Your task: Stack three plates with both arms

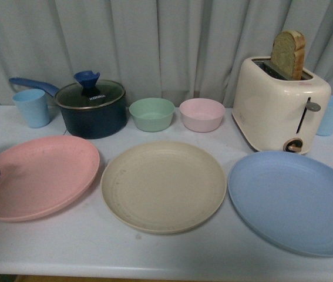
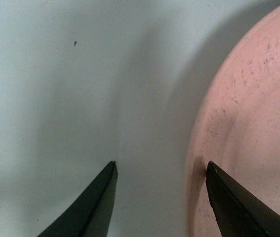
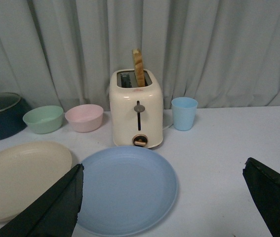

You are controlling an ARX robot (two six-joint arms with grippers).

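Left pincer (image 2: pixel 160 168) spread astride pink plate (image 2: pixel 248 123) rim; right pincer (image 3: pixel 163 170) spread, empty.

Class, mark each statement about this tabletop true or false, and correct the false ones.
1. The pink plate, cream plate and blue plate lie side by side, unstacked. True.
2. The toaster is empty. False: a slice of bread stands in it.
3. The pot has its lid on. True.
4. The left gripper is shut on the pink plate. False: it is open, at the plate's rim.
5. The blue plate lies in the middle. False: the cream plate does.
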